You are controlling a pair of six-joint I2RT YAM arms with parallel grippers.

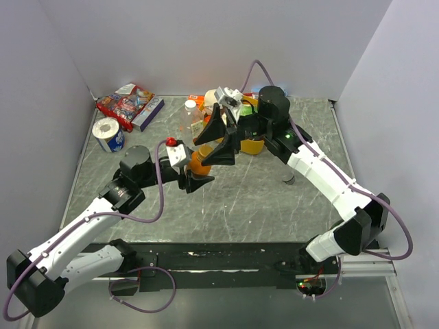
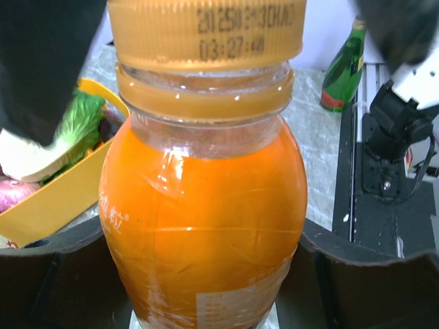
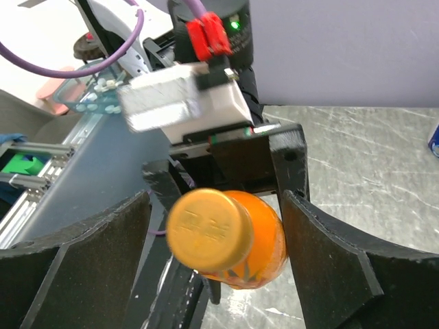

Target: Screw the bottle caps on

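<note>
The orange drink bottle [image 2: 206, 219] is held upright, with my left gripper [image 2: 206, 288] shut on its body, one finger on each side. The orange-gold cap [image 2: 206, 34] sits on its neck. In the top view the left gripper [image 1: 195, 171] holds the bottle [image 1: 199, 163] at mid table. My right gripper [image 3: 214, 205] hangs over the cap [image 3: 209, 229], open, with a gap on each side. It also shows in the top view [image 1: 214, 142]. A clear bottle [image 1: 188, 115] with a white cap stands behind. The black cap cannot be made out for certain.
A yellow tray [image 2: 62, 185] of toy vegetables stands just behind the bottle. A green glass bottle [image 2: 346, 65] stands further off. Snack packets [image 1: 127, 103] and a blue-and-white roll [image 1: 108, 133] lie at the back left. A small dark round thing [image 1: 289, 179] sits under the right arm.
</note>
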